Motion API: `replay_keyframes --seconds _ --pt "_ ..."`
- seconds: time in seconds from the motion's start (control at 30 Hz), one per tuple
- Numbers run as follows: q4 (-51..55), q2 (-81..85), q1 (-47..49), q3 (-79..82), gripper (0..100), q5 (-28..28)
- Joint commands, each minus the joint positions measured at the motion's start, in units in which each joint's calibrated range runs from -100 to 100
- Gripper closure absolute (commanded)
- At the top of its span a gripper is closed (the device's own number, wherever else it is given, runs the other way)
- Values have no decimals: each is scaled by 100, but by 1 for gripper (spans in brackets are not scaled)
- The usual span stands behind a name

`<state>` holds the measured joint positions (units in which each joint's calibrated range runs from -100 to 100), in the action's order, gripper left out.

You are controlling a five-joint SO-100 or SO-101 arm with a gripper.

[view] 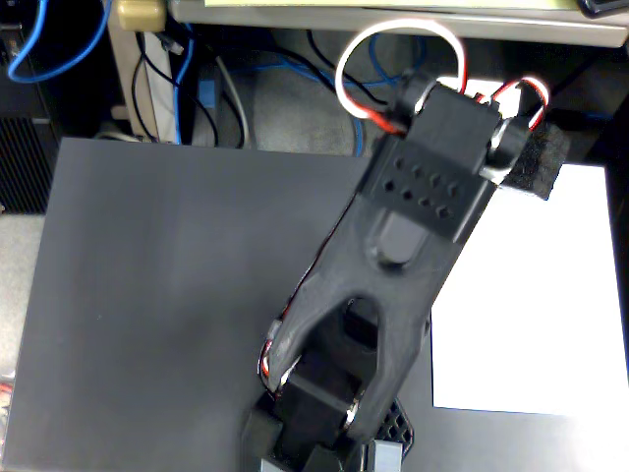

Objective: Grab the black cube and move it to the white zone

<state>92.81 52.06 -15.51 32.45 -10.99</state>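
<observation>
Fixed view: arm (393, 265) runs diagonally across the dark grey mat (157, 295), blocking most of the gripper end. Blue, black and white cables (197, 79) clutter the area behind the tabletop. One black cube (543, 157): rough, spongy foam, straight edges, sticking out from behind the arm's head at the top edge of the one white zone (531, 295). Fingers hidden by the arm, so can't tell whether they grip it.

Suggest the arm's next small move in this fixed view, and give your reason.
Probably lower the black foam block onto the white paper sheet and then open. The block shows at the arm's far end, at the sheet's top edge; the gripper itself is hidden behind the arm.
</observation>
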Motion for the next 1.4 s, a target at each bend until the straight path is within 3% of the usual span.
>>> replay_keyframes --seconds 0.0,0.3,0.57,0.67,0.77,1.0,1.17,1.37 --pt "24 -111 -436 -72 98 -17" --pt "-319 1434 -1024 717 98 392" --pt "-490 2828 -127 980 98 538" --pt "-490 2803 -421 989 98 544" --pt "-499 2896 -1996 998 98 538" --pt "-636 2795 -2084 1297 98 476" --pt "-2206 2795 -2091 3836 98 512" --pt "-1948 2551 -2084 3328 98 580"
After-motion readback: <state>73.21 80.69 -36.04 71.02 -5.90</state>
